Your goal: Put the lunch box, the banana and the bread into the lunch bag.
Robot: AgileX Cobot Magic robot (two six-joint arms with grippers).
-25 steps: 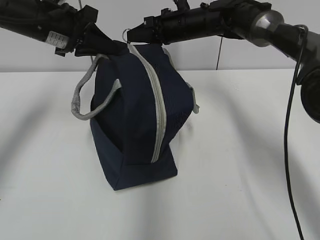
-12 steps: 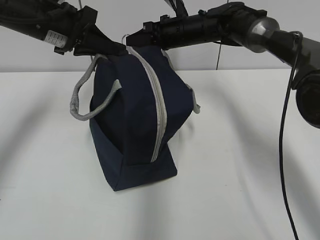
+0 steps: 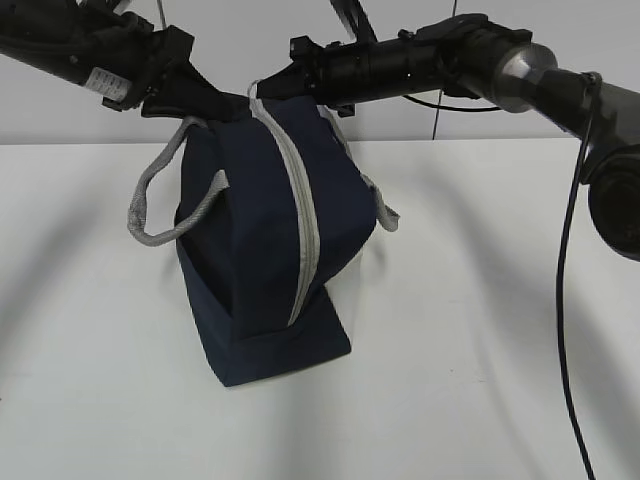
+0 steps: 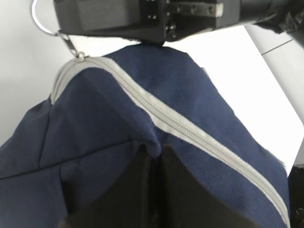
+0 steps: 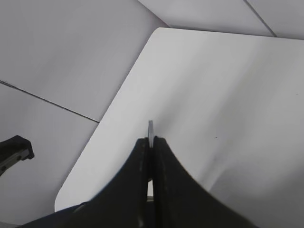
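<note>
You've got the lunch bag (image 3: 270, 240) standing tall on the white table (image 3: 480, 330), w/ its grey zipper strip (image 3: 305, 215) running from the top down the near face, closed along the whole length you can see. Both arms meet at the bag's top edge.

Left gripper (image 3: 225, 100) comes in from the left of the bag and its jaws are pinched together on a fold of navy fabric at the top corner; the left wrist view shows the cloth bunched between the dark fingers (image 4: 128, 190).

Right gripper (image 3: 268, 82) reaches across from the right of the bag to the top end of the zipper. Its jaws are pressed together on the thin metal pull ring (image 4: 40, 21), which hangs off the zipper's upper end; in the right wrist view you see the ring edge-on (image 5: 150, 128) poking up between the fingertips.

One grey strap handle (image 3: 165, 205) droops off the bag's left side, another (image 3: 385, 205) off its right.

Lunch box, banana, bread: not visible in any view.
</note>
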